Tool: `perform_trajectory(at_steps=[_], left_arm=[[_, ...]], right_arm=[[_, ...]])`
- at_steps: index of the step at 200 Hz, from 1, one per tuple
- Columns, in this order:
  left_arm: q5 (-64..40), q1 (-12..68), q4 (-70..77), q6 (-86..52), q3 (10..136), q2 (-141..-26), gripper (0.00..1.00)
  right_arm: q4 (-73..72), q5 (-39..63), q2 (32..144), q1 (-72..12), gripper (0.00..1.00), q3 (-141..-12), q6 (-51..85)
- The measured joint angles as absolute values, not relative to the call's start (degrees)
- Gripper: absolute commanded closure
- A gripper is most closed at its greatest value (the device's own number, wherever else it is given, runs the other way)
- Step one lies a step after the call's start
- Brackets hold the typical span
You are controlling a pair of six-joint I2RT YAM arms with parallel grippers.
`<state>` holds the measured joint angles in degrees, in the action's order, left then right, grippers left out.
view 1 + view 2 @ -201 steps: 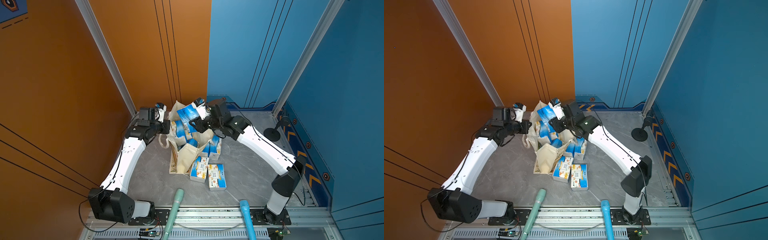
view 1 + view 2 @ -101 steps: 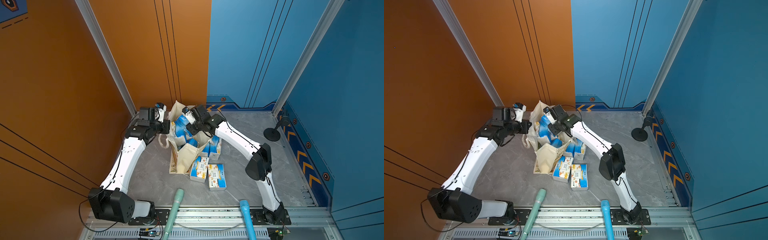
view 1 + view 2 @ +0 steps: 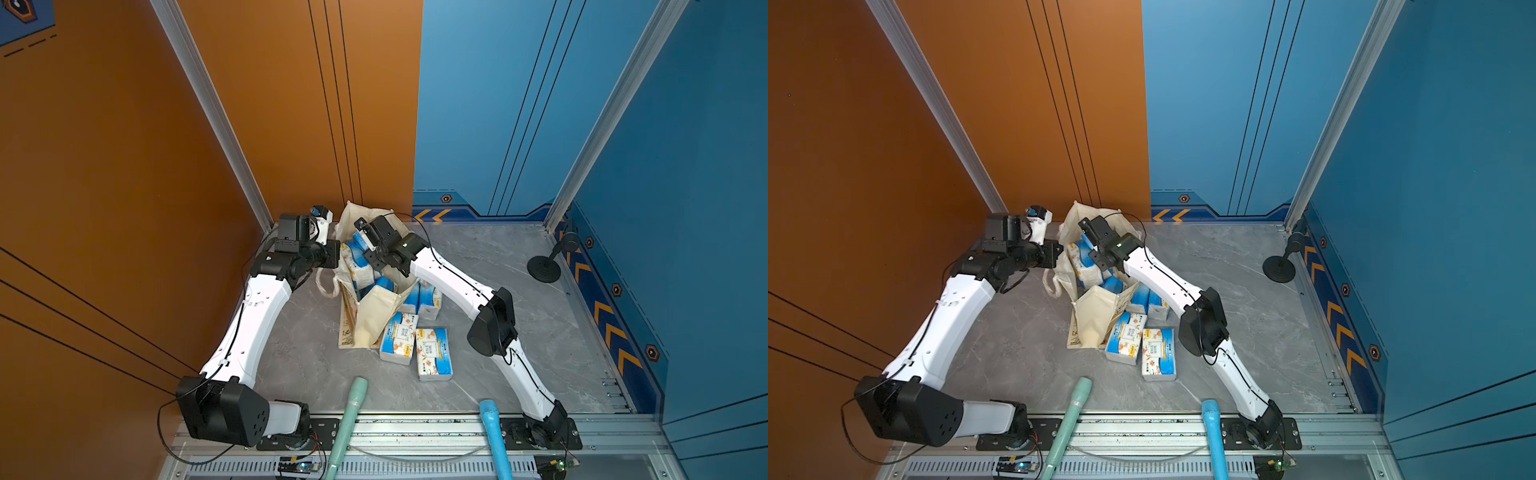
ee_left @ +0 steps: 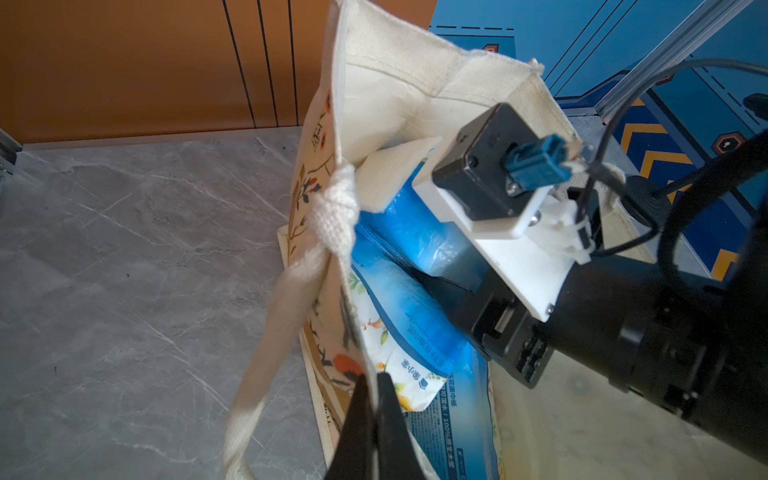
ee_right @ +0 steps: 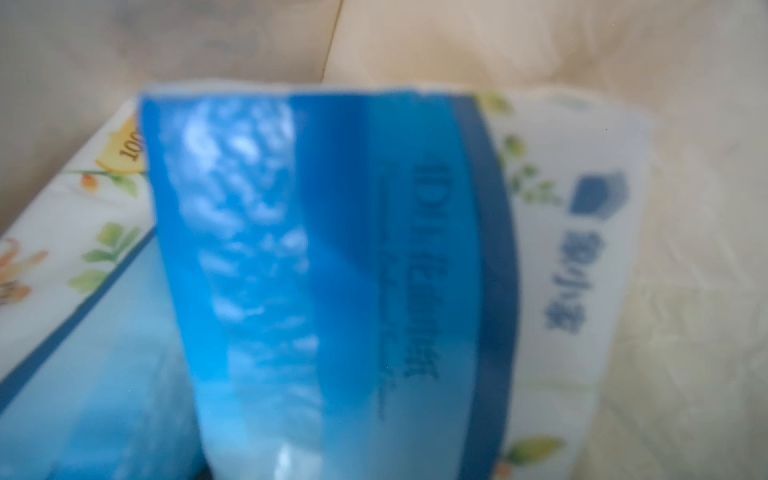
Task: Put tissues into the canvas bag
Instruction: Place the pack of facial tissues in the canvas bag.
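Grey tabletop [image 3: 519, 249] roomy at right, left gripper [image 4: 374, 380] pinching canvas bag [image 4: 395, 83] rim

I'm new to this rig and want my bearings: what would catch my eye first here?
The cream canvas bag, open toward the far side of the table with blue-and-white tissue packs inside, stands out first. The left hand pinches its rim while the right hand reaches into its mouth. Loose packs lie beside it.
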<state>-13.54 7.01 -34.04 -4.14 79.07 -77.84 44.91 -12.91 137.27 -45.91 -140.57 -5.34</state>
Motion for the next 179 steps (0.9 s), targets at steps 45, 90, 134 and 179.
perform_trajectory(at_steps=[45, 90, 134, 179], left_arm=[[-13.54, 7.01, -34.06, -4.14, 79.07, -77.82, 1.0], [-13.54, 7.01, -34.06, -4.14, 79.02, -77.82, 1.0], [-13.56, 7.01, -34.06, -4.14, 79.02, -77.8, 1.0], [-13.54, 7.01, -34.06, -4.14, 78.98, -77.69, 1.0]], right_arm=[[46.61, -4.99, 135.74, -44.77, 0.19, -140.07, -1.63], [44.51, 0.93, 120.92, -44.69, 0.16, -129.91, 1.17], [39.75, 1.69, 104.31, -42.19, 0.28, -119.28, 4.36], [39.07, 1.8, 100.33, -33.91, 0.35, -106.39, 8.97]])
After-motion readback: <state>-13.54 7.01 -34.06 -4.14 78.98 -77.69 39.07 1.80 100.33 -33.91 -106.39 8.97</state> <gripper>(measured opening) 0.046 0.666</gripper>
